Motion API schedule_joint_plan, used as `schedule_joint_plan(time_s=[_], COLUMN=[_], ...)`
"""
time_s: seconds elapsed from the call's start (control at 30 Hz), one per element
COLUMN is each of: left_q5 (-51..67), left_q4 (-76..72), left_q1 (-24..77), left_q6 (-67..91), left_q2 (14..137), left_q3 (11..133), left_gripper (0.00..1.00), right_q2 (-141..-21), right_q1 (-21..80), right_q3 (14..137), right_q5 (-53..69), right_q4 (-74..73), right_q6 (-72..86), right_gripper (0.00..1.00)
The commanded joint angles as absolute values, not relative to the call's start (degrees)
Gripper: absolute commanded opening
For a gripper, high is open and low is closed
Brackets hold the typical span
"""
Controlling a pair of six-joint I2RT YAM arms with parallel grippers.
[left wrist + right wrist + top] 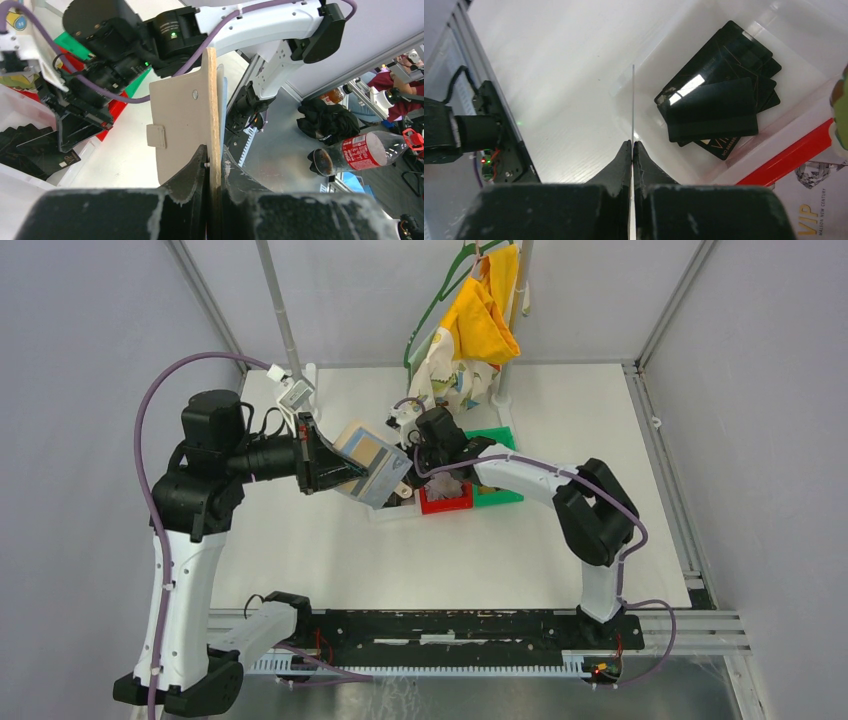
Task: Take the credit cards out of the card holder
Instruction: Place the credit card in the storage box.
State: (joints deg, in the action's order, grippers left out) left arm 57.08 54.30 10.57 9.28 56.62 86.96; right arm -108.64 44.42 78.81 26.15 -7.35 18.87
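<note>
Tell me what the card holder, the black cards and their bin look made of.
Card holder: tan, matte, leather-like, possibly faux; stiff panel with a small round stud. Black cards: probably plastic, thin, glossy; they mirror light and show fine scratches. Bin: translucent whitish plastic, smooth. Held card in the right claw: edge-on, cannot tell.

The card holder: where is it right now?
In the top view, left of centre, the card holder is clamped in the left gripper, just left of the red bin.

The left arm [183, 585] and right arm [515, 478] are built of white links, black joints, and trailed by purple cables [146, 400].
</note>
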Motion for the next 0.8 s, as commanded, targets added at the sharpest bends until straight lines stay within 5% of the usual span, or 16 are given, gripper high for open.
schedule_joint_plan(time_s=[0.0, 0.3, 0.77], left_q5=[59.3, 59.49, 58.19], left_q4=[51.99, 53.48, 58.37], left_q1=[10.37, 10.38, 10.37], left_q6=[6.46, 5.84, 2.29], left_q2=[56.18, 57.18, 58.44], left_q3=[89.63, 90.72, 92.48], left_gripper=[0.12, 0.12, 0.12], right_q2=[-112.18, -114.68, -107.15], right_q1=[45.13, 45.96, 45.94], right_q3=[84.67, 87.19, 80.63], right_q5=[22.59, 22.23, 17.21], right_q4=[-12.16, -12.58, -6.68], right_q6=[14.39, 12.4, 10.24], right_gripper=[0.0, 0.03, 0.47])
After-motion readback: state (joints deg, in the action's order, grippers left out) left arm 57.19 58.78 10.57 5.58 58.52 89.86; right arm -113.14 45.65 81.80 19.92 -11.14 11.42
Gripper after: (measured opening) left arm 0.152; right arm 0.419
